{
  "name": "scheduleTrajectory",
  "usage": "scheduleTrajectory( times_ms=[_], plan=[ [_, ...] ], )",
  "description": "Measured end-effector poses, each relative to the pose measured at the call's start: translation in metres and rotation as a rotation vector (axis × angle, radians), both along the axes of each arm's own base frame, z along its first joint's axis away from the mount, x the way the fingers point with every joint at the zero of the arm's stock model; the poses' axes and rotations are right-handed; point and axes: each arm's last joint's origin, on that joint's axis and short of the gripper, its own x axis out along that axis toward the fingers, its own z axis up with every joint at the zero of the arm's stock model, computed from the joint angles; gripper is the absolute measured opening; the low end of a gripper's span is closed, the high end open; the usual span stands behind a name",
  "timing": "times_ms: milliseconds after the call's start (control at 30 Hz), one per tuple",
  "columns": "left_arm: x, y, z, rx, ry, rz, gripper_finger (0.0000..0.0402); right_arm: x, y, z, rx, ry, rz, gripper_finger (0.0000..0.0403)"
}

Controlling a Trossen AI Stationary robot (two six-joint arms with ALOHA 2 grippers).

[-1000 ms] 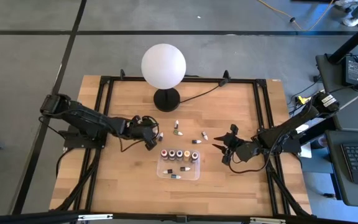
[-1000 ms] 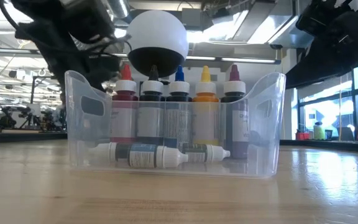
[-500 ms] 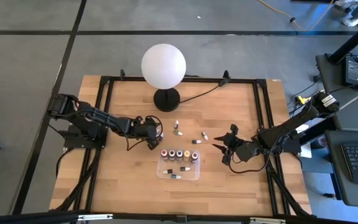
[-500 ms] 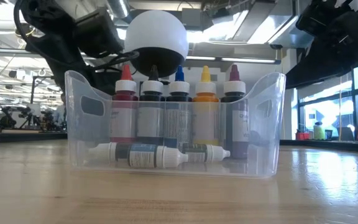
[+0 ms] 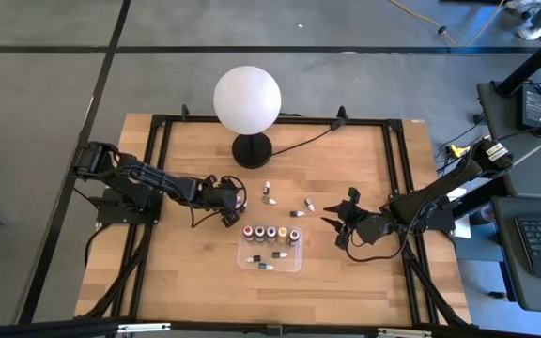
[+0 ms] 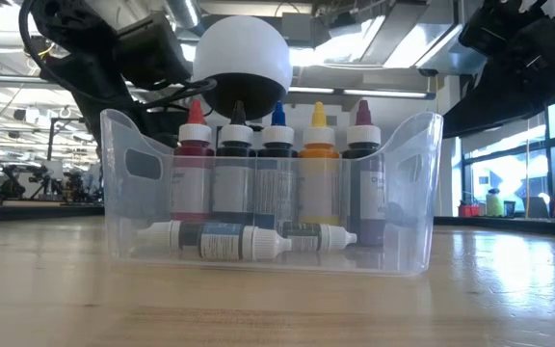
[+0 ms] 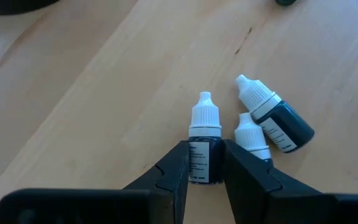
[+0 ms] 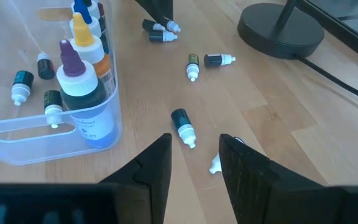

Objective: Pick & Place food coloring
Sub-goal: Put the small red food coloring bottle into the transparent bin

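Several food coloring bottles stand and lie in the clear tray, which also shows in the low view. More lie loose on the wood behind it. My left gripper is shut on a dark bottle with a white cap. Two other dark bottles lie right beside that one. My right gripper is open and empty at the tray's right. A loose bottle lies just ahead of its fingers, and so does another. My left gripper pinches the dark bottle's body between its two fingers, one on each side. The fingers lie along the bottle and slant down from the table's left. The white cap points away from the gripper. I cannot tell whether the bottle rests on the wood.
A white globe lamp on a black base stands at the far middle, and its cord runs toward the table's right. Loose bottles lie between the lamp and the tray. A black frame borders the table top.
My left gripper has moved a little down to the loose bottles beside the tray, and has then kept still. The right arm has not moved.
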Motion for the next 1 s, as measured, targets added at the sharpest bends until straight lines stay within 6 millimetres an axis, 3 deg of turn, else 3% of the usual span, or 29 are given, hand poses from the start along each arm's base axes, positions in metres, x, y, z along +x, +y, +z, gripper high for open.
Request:
scheduleTrajectory(
  times_ms=[533,800,1000],
  plan=[
    [-0.001,-0.001,0.005,-0.035,0.021,-0.019,0.0067,0.0,0.0,-0.001,-0.007,0.008,0.002,0.0137],
    [-0.012,0.0,0.049,-0.034,0.079,0.03,0.0066,0.0,0.0,-0.001,-0.006,0.008,0.001,0.0137],
    [-0.019,-0.015,0.092,-0.055,-0.076,-0.067,0.0065,-0.001,0.0,-0.001,-0.012,0.014,0.002,0.0137]
  ],
)
